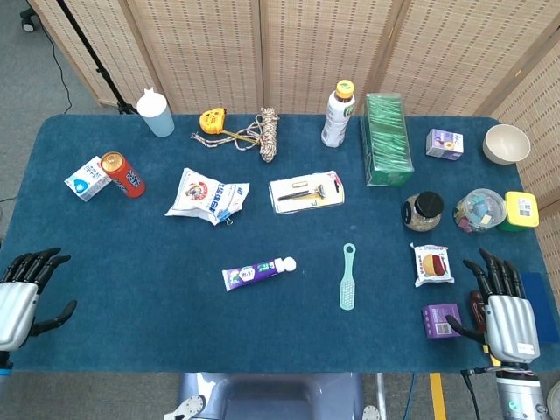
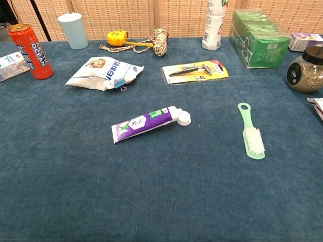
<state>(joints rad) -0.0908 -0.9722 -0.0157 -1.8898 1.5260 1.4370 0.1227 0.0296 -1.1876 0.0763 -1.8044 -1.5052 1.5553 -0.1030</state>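
Blue cloth table (image 1: 131, 254) before wicker screens (image 1: 219, 52) (both hands (image 1: 19, 302) (image 1: 507, 319) spread, holding nothing).

The table (image 2: 60, 201) wears a matt blue cloth with a short, felt-like nap. On it, the toothpaste tube (image 2: 146, 123) is glossy plastic with a smooth white cap, and the mint-green brush (image 2: 251, 132) is smooth plastic with pale bristles. The red can (image 2: 30, 44) shows shiny metal. The rope coil (image 1: 268, 133) looks rough and braided. Both the left hand (image 1: 19, 297) and the right hand (image 1: 506, 317) have silvery metallic backs and matt black fingers (image 1: 495, 273). The screen (image 1: 219, 44) behind is woven, straw-coloured matting.
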